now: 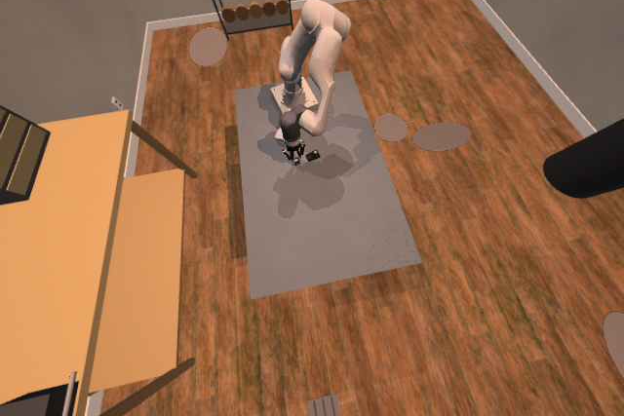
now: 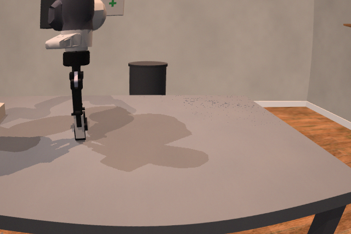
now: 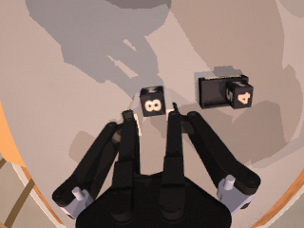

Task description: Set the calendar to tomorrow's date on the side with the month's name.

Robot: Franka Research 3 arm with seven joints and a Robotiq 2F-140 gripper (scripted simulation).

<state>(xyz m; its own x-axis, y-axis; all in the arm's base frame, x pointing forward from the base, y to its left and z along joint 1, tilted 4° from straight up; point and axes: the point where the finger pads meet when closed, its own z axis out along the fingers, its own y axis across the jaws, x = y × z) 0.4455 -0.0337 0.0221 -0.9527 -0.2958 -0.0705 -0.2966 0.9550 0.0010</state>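
Observation:
My gripper (image 1: 293, 156) (image 2: 79, 134) (image 3: 153, 100) points down and is shut on a black cube (image 1: 295, 162) (image 3: 153, 103). A white 8, lying sideways in the wrist view, shows on this cube. The cube is held low over the table, beside the tray; whether it touches the table is unclear. The black tray (image 3: 216, 92) lies flat, with its left part empty. A second black cube (image 3: 243, 98) sits at its right end, showing a sideways 4 and part of another digit. In the exterior view the gripper hides most of the tray. The month side cannot be read.
The grey table (image 1: 322, 245) (image 2: 175, 194) carries the arm's base (image 1: 278, 94) at its back. A pale block (image 2: 1, 110) shows at the left edge of the exterior view. A wooden desk (image 1: 55, 250) stands apart on the left.

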